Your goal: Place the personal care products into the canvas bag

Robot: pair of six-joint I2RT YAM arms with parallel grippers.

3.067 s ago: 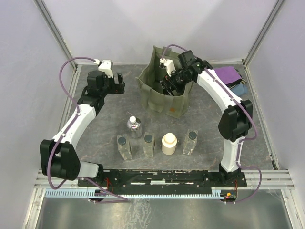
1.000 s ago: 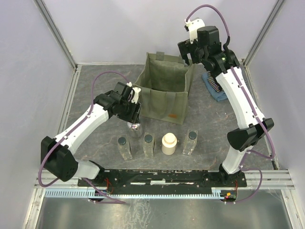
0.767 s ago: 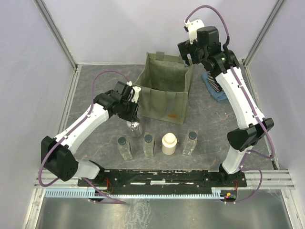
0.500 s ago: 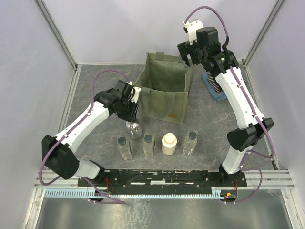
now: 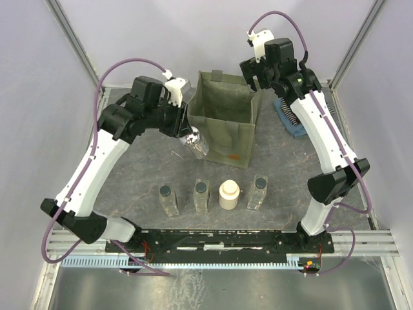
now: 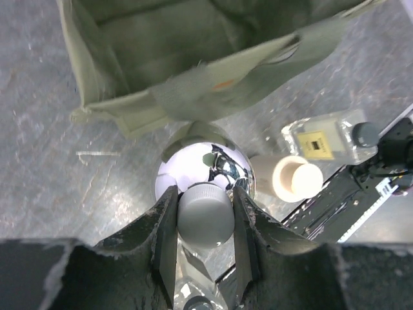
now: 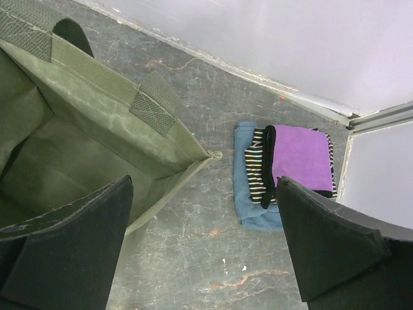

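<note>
aloft, round bottle (image 6: 205, 166) in left gripper (image 6: 205, 201)

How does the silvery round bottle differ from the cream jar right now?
The silvery bottle is mirror-shiny and round-shouldered; the cream jar is matte and cylindrical. The bottle hangs tilted, clamped in the left gripper; the jar stands upright, untouched, on the table. Both are outside the canvas bag.

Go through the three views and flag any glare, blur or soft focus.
Left wrist: the silvery bottle mirrors the scene with bright glare; the left gripper holding it looks soft near the lens. Right wrist: the right gripper is dark and defocused, the canvas bag and folded cloth sharp. Top external: even light, faint shadows.
</note>
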